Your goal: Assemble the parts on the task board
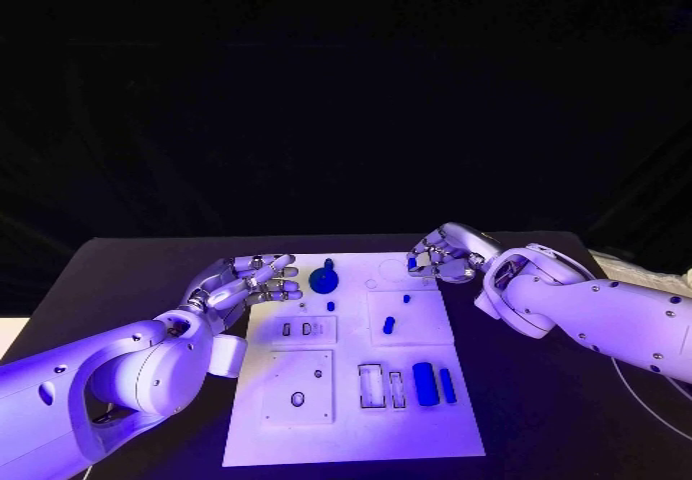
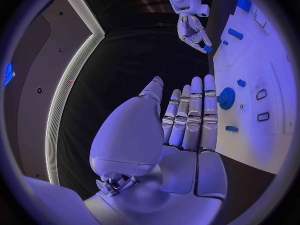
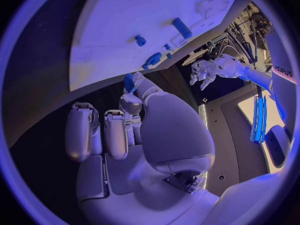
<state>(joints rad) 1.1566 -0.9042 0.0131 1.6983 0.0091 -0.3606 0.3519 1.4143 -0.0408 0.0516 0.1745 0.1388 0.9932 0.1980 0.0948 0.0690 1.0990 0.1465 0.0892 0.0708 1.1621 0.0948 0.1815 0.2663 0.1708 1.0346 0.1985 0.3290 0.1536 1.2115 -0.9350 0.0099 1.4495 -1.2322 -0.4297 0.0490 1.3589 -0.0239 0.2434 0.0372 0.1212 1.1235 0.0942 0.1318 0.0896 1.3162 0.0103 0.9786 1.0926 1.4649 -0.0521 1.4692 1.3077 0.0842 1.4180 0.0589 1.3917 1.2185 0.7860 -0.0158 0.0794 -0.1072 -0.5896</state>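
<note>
The white task board (image 1: 433,420) lies flat on the black desk (image 1: 130,270). From the head camera the right hand (image 1: 440,255) hovers over the board's far edge, fingers curled. Its wrist camera shows a small blue part (image 3: 129,81) at the fingertips, seemingly pinched. The left hand (image 1: 248,285) holds nothing, fingers straight and slightly apart, beside a round blue knob (image 1: 325,279). Smooth blue pegs (image 1: 424,380) stand in slots.

Lab: black-draped table (image 1: 144,270), task board (image 1: 346,420)
</note>
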